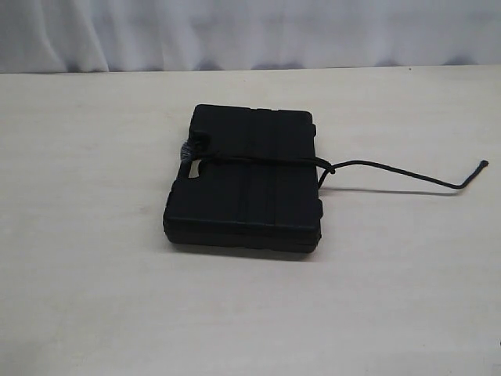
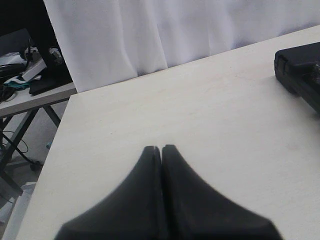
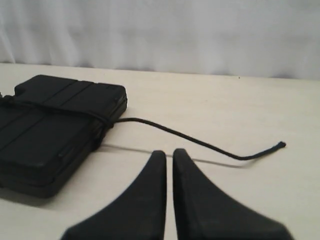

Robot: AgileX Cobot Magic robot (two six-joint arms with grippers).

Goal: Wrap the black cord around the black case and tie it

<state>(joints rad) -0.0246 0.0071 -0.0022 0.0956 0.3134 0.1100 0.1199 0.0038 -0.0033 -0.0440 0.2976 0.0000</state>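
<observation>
- Black case (image 1: 244, 182) sits in the middle of my tabletop (image 1: 94, 298).
- The black cord (image 1: 391, 170) wraps it, tail pointing to the right edge.
- My left tool (image 2: 161, 148) and right tool (image 3: 169, 152) are pinched tight, empty.

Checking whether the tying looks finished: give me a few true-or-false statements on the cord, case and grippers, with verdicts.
1. The cord crosses the lid of the case. True.
2. The cord's free end lies on the lid. False: it trails away from the case, out over the table.
3. The right gripper holds the cord. False: it is shut on nothing.
4. The left gripper is shut and empty. True.
</observation>
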